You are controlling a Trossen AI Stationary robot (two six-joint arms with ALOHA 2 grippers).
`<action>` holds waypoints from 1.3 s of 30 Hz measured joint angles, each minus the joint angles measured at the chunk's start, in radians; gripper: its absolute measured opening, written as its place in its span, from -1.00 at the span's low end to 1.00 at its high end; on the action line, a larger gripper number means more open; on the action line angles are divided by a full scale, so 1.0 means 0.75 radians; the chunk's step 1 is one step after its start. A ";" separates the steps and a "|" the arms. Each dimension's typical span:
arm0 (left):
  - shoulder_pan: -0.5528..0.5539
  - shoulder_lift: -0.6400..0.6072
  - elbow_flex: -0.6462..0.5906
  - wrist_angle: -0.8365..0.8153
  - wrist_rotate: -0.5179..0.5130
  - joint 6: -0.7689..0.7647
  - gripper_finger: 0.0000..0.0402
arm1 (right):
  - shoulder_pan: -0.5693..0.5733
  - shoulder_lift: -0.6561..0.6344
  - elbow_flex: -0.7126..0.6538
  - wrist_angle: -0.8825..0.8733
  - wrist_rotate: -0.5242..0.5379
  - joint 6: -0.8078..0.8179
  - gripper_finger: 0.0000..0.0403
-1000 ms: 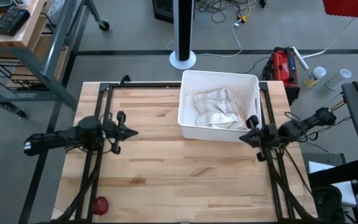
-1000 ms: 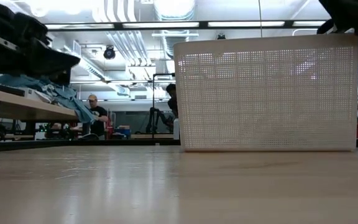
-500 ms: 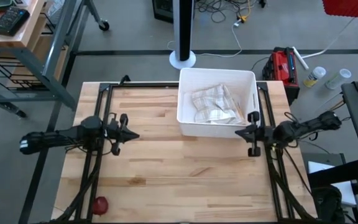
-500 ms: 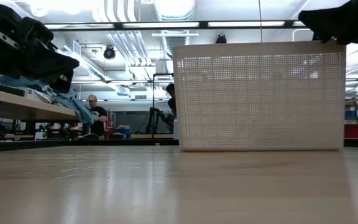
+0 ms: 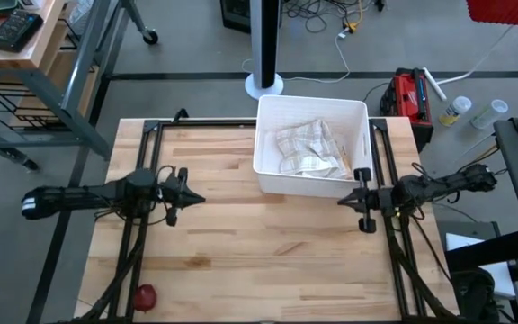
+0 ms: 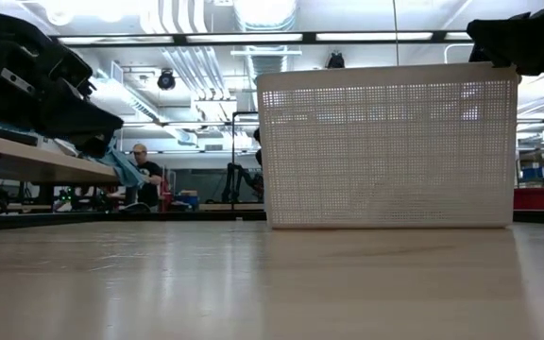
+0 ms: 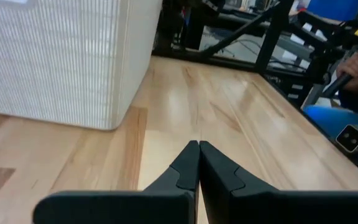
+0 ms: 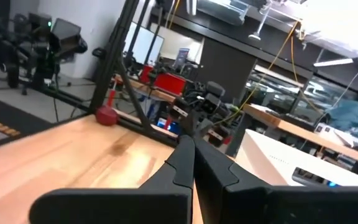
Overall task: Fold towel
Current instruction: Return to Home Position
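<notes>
The towel (image 5: 306, 149), pale with faint checks, lies crumpled on the floor of a white perforated basket (image 5: 268, 162) at the far middle of the table. My left gripper (image 5: 196, 198) hovers shut over the table's left part, pointing toward the right edge, with the basket (image 7: 55, 56) ahead of it. My right gripper (image 5: 342, 201) is shut and points toward the left edge, just in front of the basket's near right corner (image 5: 363, 191). In the right wrist view its shut fingers (image 8: 190, 149) have the basket (image 8: 291, 162) beside them. My right gripper stands close by the basket's near right corner (image 5: 363, 191), level, coming from the table's right. I cannot tell whether it touches the basket's wall. It holds nothing between its fingers.
A small red object (image 5: 144, 295) lies near the table's near left corner. Black frame rails (image 5: 142, 153) run along both sides of the table. Bare wood (image 5: 268, 247) lies between the arms and the near edge. A person (image 6: 142, 170) sits far off in the room.
The basket with the towel has slid a little toward the table's left and far edges. My right gripper has swung toward the near and left edges along the basket's near right corner, sinking slightly and rolling about its own line. Both grippers have stayed shut.
</notes>
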 joint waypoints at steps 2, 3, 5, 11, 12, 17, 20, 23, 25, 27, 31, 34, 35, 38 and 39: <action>0.000 0.026 0.000 0.001 0.000 0.000 -1.00 | 0.000 0.000 0.000 -0.001 0.000 -0.041 -1.00; 0.000 0.038 0.000 0.001 0.000 0.000 -1.00 | 0.000 0.000 0.000 -0.002 0.000 -0.054 -1.00; 0.000 0.062 0.000 0.000 0.000 0.000 -1.00 | 0.001 0.000 0.000 -0.002 0.000 -0.055 -1.00; 0.000 0.129 0.000 0.001 0.000 0.000 -1.00 | 0.001 0.002 -0.001 0.013 0.005 -0.148 -1.00; 0.000 0.139 0.000 0.001 0.000 0.000 -1.00 | 0.001 0.003 -0.001 0.015 0.006 -0.176 -1.00; 0.000 0.181 0.000 0.001 -0.001 0.001 -1.00 | 0.001 0.004 -0.001 0.019 0.001 -0.259 -1.00; 0.000 0.202 0.000 0.001 -0.001 0.001 -1.00 | 0.001 0.005 -0.001 0.016 0.001 -0.222 -1.00; 0.000 0.220 0.000 0.001 -0.001 0.000 -1.00 | 0.001 0.005 -0.001 0.020 0.000 -0.180 -1.00; 0.000 0.231 0.000 0.001 -0.001 0.000 -1.00 | 0.001 0.005 -0.001 0.027 -0.001 -0.155 -1.00; 0.000 0.242 0.000 0.002 -0.001 0.001 -1.00 | 0.001 0.005 -0.001 0.027 -0.001 -0.154 -1.00; 0.000 0.260 0.000 0.001 -0.001 0.001 -1.00 | 0.001 0.005 -0.001 0.023 -0.001 -0.173 -1.00; 0.000 0.271 0.000 0.002 -0.001 0.001 -1.00 | 0.001 0.004 -0.001 0.027 -0.001 -0.154 -1.00; 0.000 0.274 0.000 0.001 -0.001 0.001 -1.00 | 0.001 0.004 -0.001 0.027 -0.001 -0.153 -1.00; 0.000 0.283 0.000 0.002 -0.001 0.001 -1.00 | 0.001 0.004 -0.001 0.025 -0.001 -0.167 -1.00; 0.000 0.285 0.000 0.001 -0.001 0.001 -1.00 | 0.001 0.004 -0.001 0.024 -0.001 -0.173 -1.00</action>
